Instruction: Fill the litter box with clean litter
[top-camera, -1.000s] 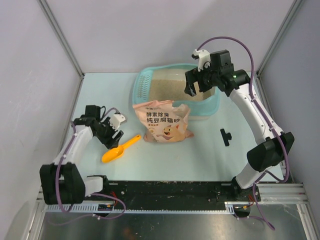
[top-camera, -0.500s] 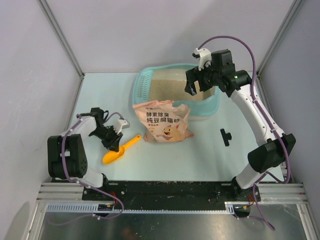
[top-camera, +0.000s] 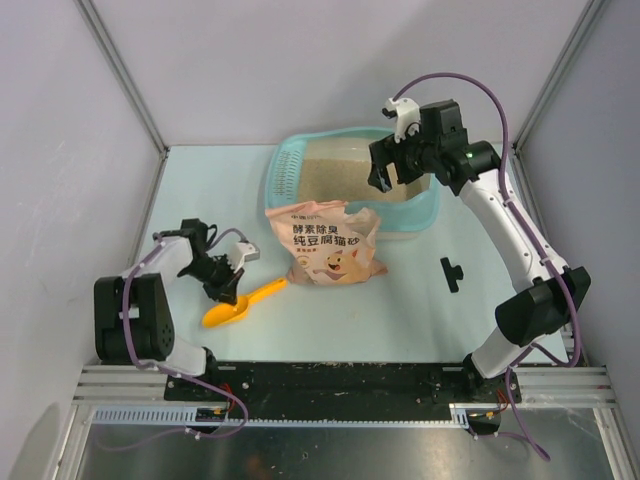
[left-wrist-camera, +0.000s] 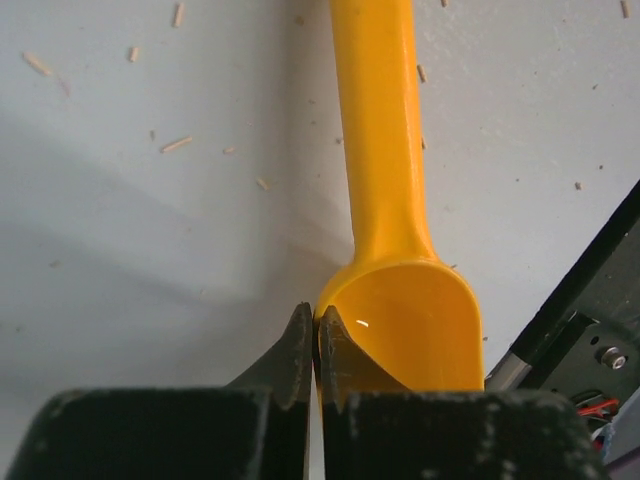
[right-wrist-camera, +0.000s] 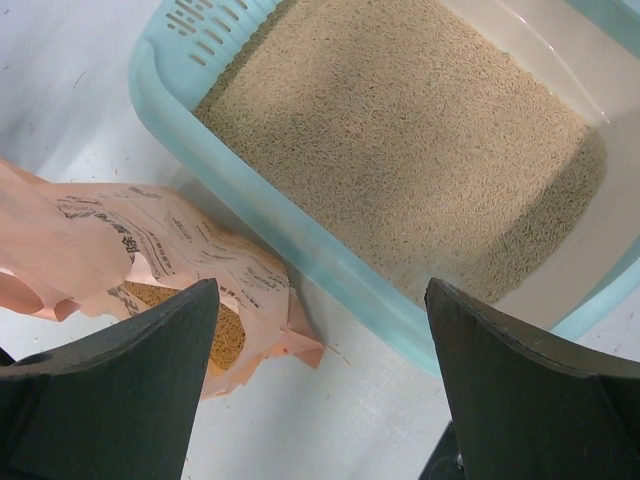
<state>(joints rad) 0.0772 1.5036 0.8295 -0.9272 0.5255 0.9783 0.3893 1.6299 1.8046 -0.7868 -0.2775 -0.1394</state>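
The light teal litter box (top-camera: 428, 212) stands at the back of the table, beige clean litter (top-camera: 345, 172) covering most of its floor. My right gripper (top-camera: 384, 178) hangs open above the box's near wall (right-wrist-camera: 262, 208), and below it the litter (right-wrist-camera: 400, 130) leaves a bare strip at the right end. An orange scoop (top-camera: 242, 302) lies on the table at the front left. My left gripper (top-camera: 228, 288) is down at its bowl. In the left wrist view that gripper (left-wrist-camera: 314, 320) is shut on the rim of the scoop's (left-wrist-camera: 385, 150) bowl, one finger inside and one outside.
A pink litter bag (top-camera: 325, 243) lies in front of the box, its torn mouth (right-wrist-camera: 150, 250) showing litter inside. A small black part (top-camera: 452, 272) sits on the table at the right. Stray granules dot the table near the scoop. Grey walls enclose the table.
My left gripper has come down onto the scoop's bowl and gone from open to shut on its rim; the scoop has shifted slightly. The right arm has barely moved.
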